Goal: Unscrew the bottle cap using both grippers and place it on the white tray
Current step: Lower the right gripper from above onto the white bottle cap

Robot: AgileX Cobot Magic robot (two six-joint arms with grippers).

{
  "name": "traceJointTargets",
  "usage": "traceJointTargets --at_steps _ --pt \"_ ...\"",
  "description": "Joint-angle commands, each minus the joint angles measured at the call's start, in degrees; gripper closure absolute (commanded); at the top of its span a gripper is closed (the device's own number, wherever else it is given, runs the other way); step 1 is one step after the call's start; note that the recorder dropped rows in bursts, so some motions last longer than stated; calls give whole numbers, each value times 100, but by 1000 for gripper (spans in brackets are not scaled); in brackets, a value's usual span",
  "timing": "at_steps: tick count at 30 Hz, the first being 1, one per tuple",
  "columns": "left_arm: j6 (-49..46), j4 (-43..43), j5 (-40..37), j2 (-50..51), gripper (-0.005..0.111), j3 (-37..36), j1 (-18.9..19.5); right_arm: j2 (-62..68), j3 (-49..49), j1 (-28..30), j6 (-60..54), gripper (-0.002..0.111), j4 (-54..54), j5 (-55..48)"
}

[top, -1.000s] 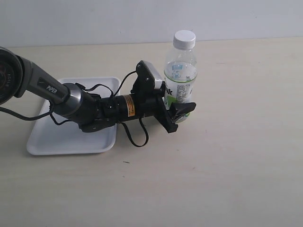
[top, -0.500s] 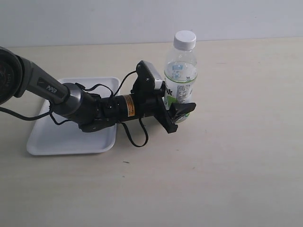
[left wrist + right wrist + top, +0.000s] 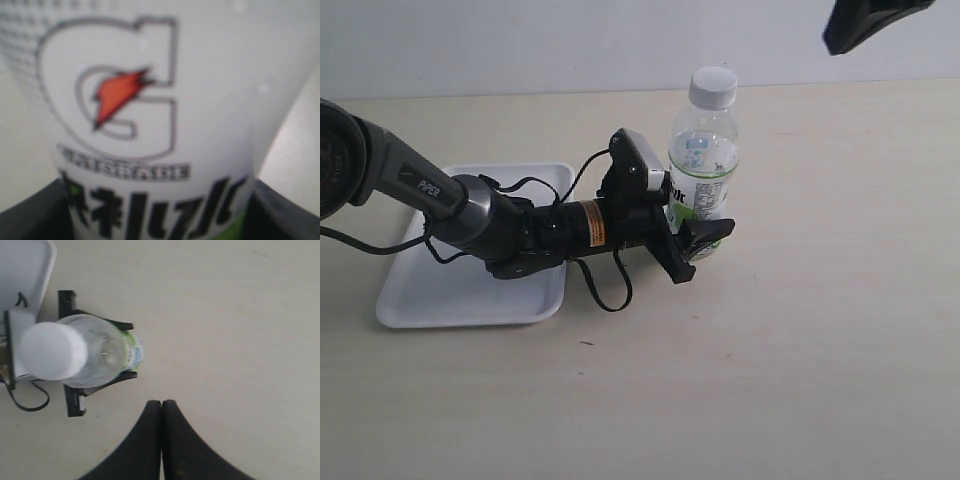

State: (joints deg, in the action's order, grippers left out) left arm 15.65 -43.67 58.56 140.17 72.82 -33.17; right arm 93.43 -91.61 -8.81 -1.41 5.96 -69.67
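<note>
**Left gripper clamps the bottle; right gripper now overhead**

The pale wooden tabletop (image 3: 800, 380) shows bare surface from the bottle out to its right edge and along its near edge, so room is widest there. The white tray (image 3: 410, 300) lies flat toward the left edge, its right part under the left arm (image 3: 470, 215), which stretches low across it.

The left gripper (image 3: 695, 240) is clamped on the lower body of the Gatorade bottle (image 3: 700, 170), 1 jaw on each side. In the left wrist view the label (image 3: 150, 125) fills the frame. The bottle stands upright about midway between the left and right edges, nearer the far edge.

The right gripper (image 3: 161, 404) hangs high over the far right of the table, its 2 fingers pressed together on nothing, well apart from the bottle. It was out of view 0.5 s ago. Bottle, tray and left arm lie as before.

The white bottle cap (image 3: 713, 86) sits screwed on the bottle's neck.
</note>
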Motion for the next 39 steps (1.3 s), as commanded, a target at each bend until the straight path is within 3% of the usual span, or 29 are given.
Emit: traceJointTargets --at_steps 1,8,11,20,39 --pt "-45 -72 16 -82 107 5 6 197 -308 -652 -187 108 -101 -29" --pt "-45 -93 16 -82 107 5 6 430 -742 -1094 -343 108 -243 -29" --pt "-45 -113 16 -82 107 5 6 547 -795 -1124 -352 100 -313 -29" --pt "-243 -135 16 -91 107 5 6 739 -795 -1124 -356 50 -288 -29" --pt "-361 -196 -28 -118 107 5 6 739 -571 -1124 -332 49 -66 -29"
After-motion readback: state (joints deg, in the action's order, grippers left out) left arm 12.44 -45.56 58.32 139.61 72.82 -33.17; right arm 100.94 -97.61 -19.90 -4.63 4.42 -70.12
